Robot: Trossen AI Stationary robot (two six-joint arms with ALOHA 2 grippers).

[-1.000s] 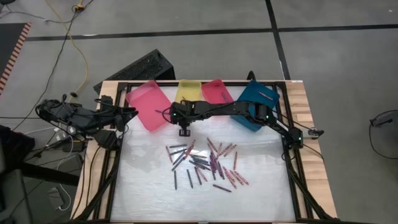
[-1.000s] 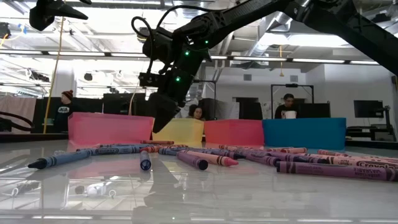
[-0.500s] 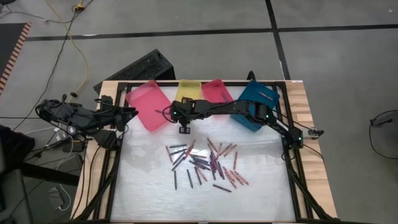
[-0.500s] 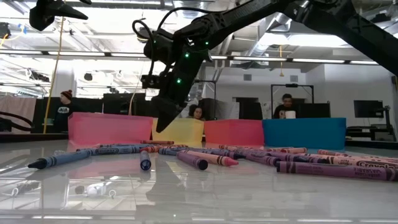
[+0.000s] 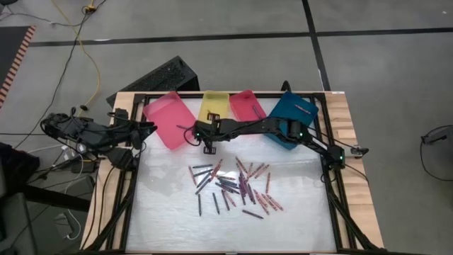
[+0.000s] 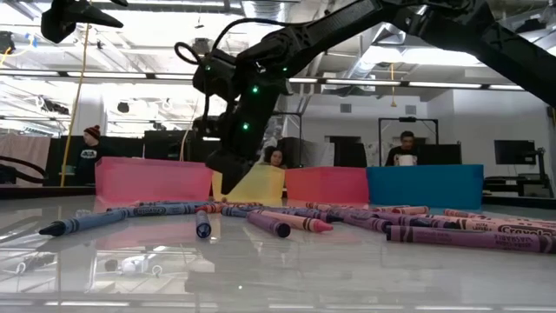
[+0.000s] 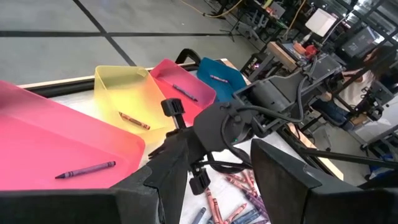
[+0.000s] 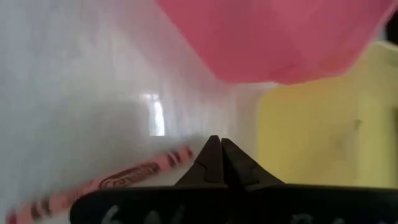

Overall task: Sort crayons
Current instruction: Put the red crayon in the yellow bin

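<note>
1. Your right tool (image 5: 209, 147) hangs over the worktop (image 5: 163, 205) just in front of the gap between the pink tray (image 5: 168, 120) and the yellow tray (image 5: 214, 106); its wrist view shows the two fingertips pressed together with nothing between them.
2. In that wrist view you see one red crayon (image 8: 118, 178) lying on the white surface just beyond the fingertips, not touching them.
3. Your right arm stretches across from the worktop's right side, passing over the front of the red tray (image 5: 247, 104) and the blue tray (image 5: 293, 117).
4. The loose crayons (image 5: 233, 185) lie scattered in the middle of the worktop, well apart from the tool, in red, pink, purple, dark blue and black.
5. Some crayons are already in trays: a dark one (image 7: 85, 169) in the pink tray, an orange-red one (image 7: 134, 121) in the yellow, a dark one (image 7: 185, 93) in the red, and a pinkish one (image 7: 218, 78) in the blue.
6. Your left tool (image 5: 147, 127) waits at the worktop's left edge beside the pink tray, its fingers (image 7: 287, 177) partly open and holding nothing.
</note>
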